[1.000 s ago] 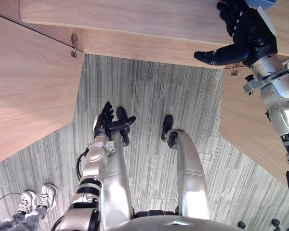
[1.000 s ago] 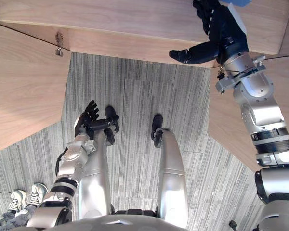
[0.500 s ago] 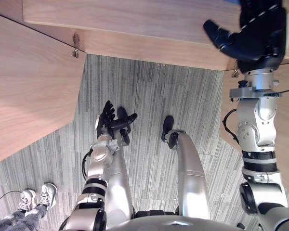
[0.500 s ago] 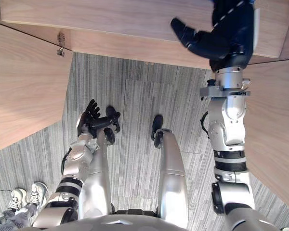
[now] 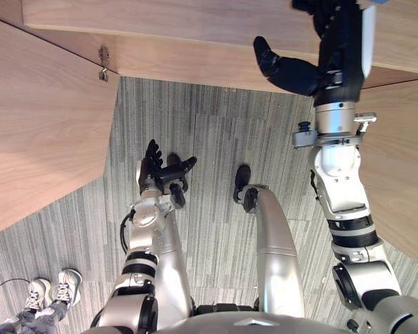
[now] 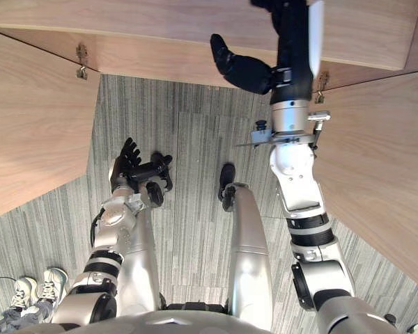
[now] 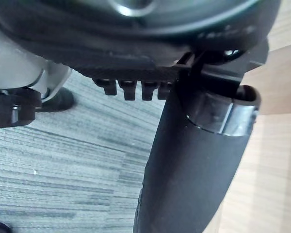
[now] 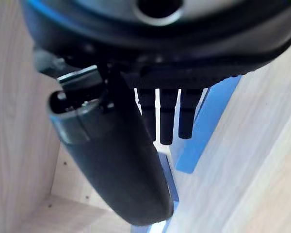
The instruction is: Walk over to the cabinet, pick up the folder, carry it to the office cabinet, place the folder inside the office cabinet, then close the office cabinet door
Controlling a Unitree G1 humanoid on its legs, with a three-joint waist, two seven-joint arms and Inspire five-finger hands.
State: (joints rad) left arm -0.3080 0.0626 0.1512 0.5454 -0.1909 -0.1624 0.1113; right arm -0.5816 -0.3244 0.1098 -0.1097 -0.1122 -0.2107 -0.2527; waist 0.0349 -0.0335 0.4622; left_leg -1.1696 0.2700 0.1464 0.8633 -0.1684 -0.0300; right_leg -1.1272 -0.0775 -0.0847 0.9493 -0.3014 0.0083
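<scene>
The blue folder point(image 8: 209, 119) stands on edge inside the wooden office cabinet point(image 5: 195, 28), against its pale inner wall. My right hand point(image 5: 334, 49) is raised into the cabinet opening at the top right. Its fingers are straight and lie alongside the folder, and its thumb point(image 8: 111, 160) is spread away, so the hand is open. A pale strip with a blue tip point(image 5: 367, 38) runs along the hand's far side. My left hand point(image 5: 157, 174) hangs low over the carpet, open and holding nothing.
Both cabinet doors stand open: the left door point(image 5: 42, 132) spreads wide on my left and the right door point(image 5: 404, 174) on my right. A metal hinge point(image 5: 103, 62) sits at the left door's corner. A person's shoes point(image 5: 52, 292) rest on the grey carpet at the lower left.
My right hand has swung leftward along the cabinet opening and the forearm now stands nearly upright below it. The left hand has barely shifted.
</scene>
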